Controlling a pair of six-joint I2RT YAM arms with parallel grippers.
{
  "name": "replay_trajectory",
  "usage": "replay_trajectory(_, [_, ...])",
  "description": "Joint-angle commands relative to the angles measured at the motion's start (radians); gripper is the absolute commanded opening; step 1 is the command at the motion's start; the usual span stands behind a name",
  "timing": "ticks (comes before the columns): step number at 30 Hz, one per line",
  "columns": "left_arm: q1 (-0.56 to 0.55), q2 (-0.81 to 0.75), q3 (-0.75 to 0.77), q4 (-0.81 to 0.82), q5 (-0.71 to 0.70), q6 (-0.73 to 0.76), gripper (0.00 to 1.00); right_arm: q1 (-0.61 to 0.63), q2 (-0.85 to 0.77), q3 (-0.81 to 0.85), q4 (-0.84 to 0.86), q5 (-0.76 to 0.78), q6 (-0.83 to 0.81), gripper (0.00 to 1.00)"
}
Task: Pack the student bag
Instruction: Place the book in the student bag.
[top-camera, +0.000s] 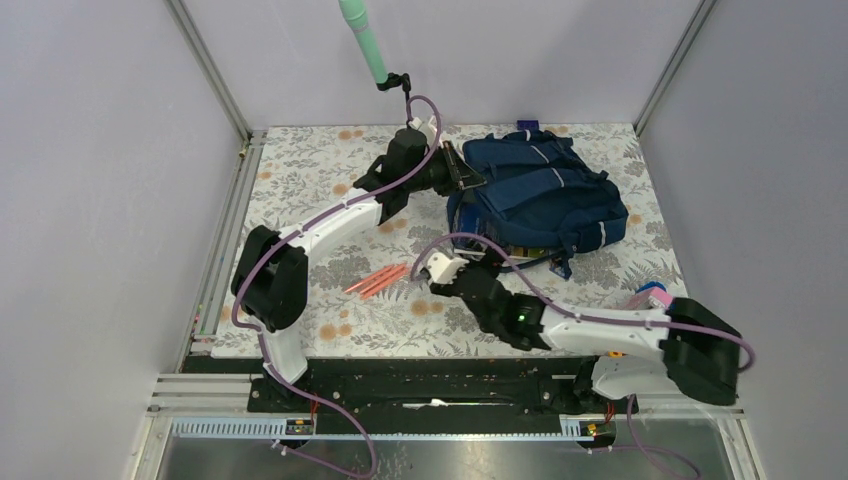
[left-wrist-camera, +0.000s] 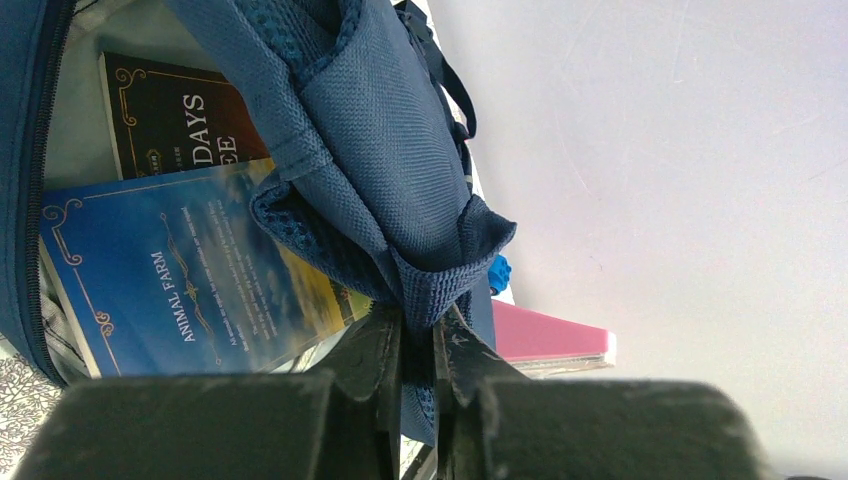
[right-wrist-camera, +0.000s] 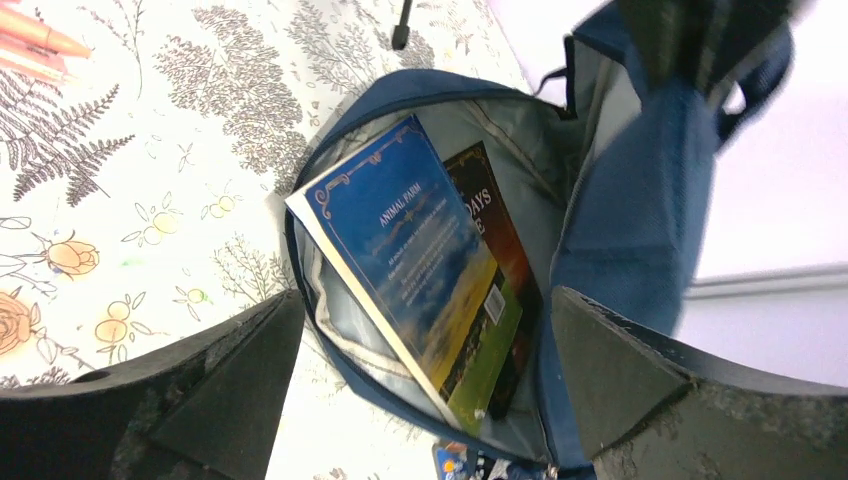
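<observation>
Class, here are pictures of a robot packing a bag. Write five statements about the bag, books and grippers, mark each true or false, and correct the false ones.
1. The left gripper pinches the student bag by its fabric. True.
2. The right gripper holds the Animal Farm book. False: it is open and holds nothing.
3. That book and a dark book sit in the bag. True.
4. The bag is zipped shut. False: it gapes open.
5. The orange pens are packed. False: they lie on the table.

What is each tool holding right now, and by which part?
The left tool pinches the student bag by a fold of blue fabric at its open mouth. The right tool is open, holding nothing.
</observation>
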Motion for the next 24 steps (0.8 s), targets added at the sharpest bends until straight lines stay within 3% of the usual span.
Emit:
replay_trajectory(1, [0.002,-0.066,0.038,0.133,0.032,0.001,0.00,-0.003,-0.166,-0.018,-0.178,0.002,0.239,1.00])
replay_trajectory(4, [0.003,-0.069,0.031,0.134,0.029,0.001,0.00,-0.023,-0.254,-0.006,-0.236,0.025,0.307,1.00])
replay_trajectory(7, [0.002,-0.075,0.018,0.132,0.023,0.005,0.00,-0.123,-0.296,0.043,-0.346,-0.020,0.419,1.00])
replay_trajectory(11, [0.002,-0.080,0.002,0.135,0.020,0.004,0.00,-0.216,-0.299,0.049,-0.328,-0.077,0.382,1.00])
replay_trajectory(15, [0.002,-0.081,-0.004,0.138,0.022,-0.001,0.00,-0.275,-0.225,0.101,-0.278,-0.145,0.315,1.00])
replay_trajectory(21, [0.002,-0.095,-0.019,0.153,0.022,-0.006,0.00,-0.363,0.001,0.214,-0.127,-0.092,0.212,1.00])
replay_trajectory(23, [0.002,-0.102,-0.026,0.165,0.027,-0.006,0.00,-0.386,0.063,0.243,-0.050,-0.024,0.179,0.93])
replay_trajectory(24, [0.002,-0.108,-0.031,0.169,0.028,0.000,0.00,-0.390,0.082,0.256,-0.021,0.012,0.149,0.82])
